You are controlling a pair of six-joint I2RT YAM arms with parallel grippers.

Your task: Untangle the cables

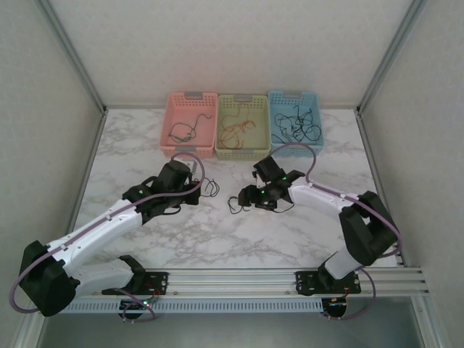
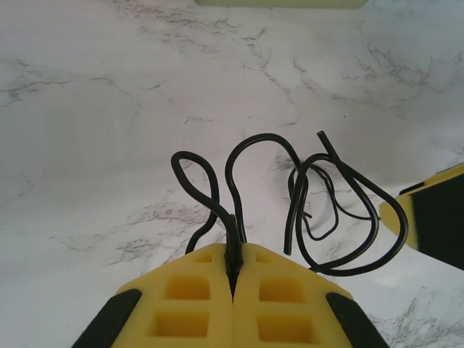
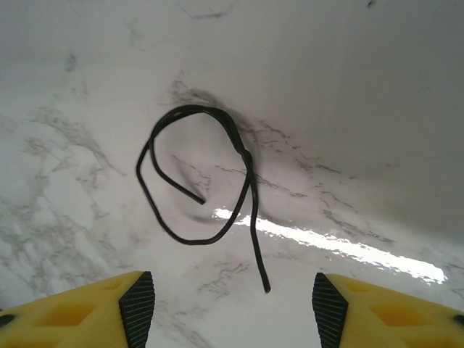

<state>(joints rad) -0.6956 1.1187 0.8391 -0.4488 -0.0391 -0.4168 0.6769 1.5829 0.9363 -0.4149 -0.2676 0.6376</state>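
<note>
In the left wrist view my left gripper (image 2: 233,250) is shut on a thin black cable (image 2: 262,136). The cable rises from the pinch into loose loops over the marble. From above, the left gripper (image 1: 201,190) sits mid-table with that cable (image 1: 211,190) at its tip. My right gripper (image 3: 233,304) stands open just above the table. A second black cable (image 3: 246,156) lies looped ahead of its pads, its loose tail ending between them without touching either. In the top view this gripper (image 1: 243,199) faces the left one, and the small cable (image 1: 234,208) lies below it.
Three baskets stand at the back: pink (image 1: 190,123), pale green (image 1: 242,125) and blue (image 1: 296,119), each holding thin cables. A yellow finger of the right gripper (image 2: 428,217) shows at the right of the left wrist view. White walls enclose the marble table (image 1: 217,239).
</note>
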